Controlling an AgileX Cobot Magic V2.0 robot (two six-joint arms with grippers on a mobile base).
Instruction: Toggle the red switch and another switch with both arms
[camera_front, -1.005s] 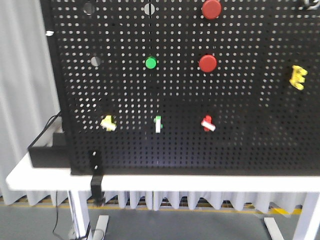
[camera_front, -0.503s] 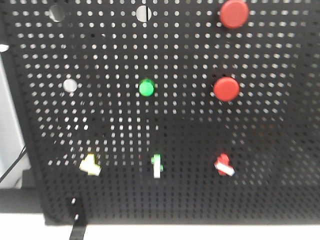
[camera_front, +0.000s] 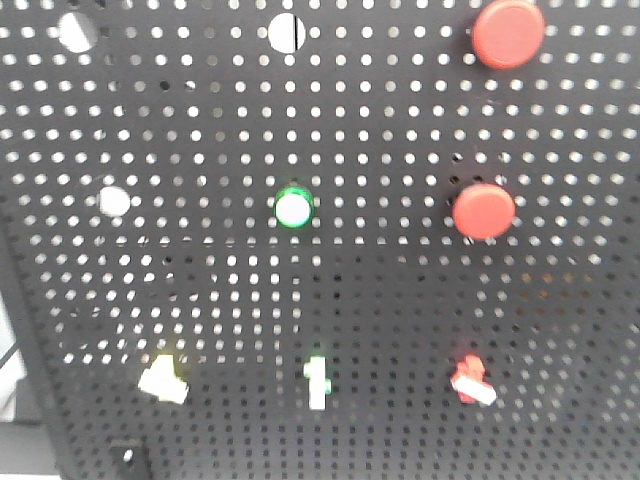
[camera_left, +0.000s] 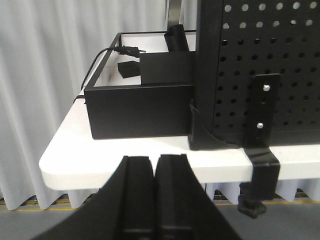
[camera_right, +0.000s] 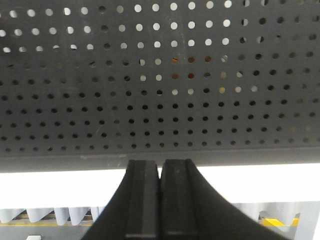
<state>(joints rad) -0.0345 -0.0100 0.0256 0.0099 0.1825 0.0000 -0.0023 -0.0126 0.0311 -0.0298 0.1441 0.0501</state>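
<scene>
In the front view the red switch (camera_front: 472, 381), a small red lever with a white tip, sits low on the right of the black pegboard (camera_front: 400, 290). The other switch (camera_front: 163, 380), a pale yellow-white lever, sits low on the left at the same height. Neither gripper shows in that view. My left gripper (camera_left: 155, 159) is shut and empty, level with the white table's front edge (camera_left: 150, 167), left of the board's corner. My right gripper (camera_right: 160, 162) is also shut and empty, just below the board's bottom edge. No switch shows in either wrist view.
A thin upright white toggle (camera_front: 317, 382) stands between the two levers. Above are a green round button (camera_front: 294, 208) and two large red push buttons (camera_front: 484, 211) (camera_front: 508, 33). A black box (camera_left: 140, 110) with a cable and a black clamp bracket (camera_left: 263, 135) stand at the board's left end.
The front view has closed in on the pegboard: the switches and buttons appear larger and lower, and the table edge and curtain have left the frame.
</scene>
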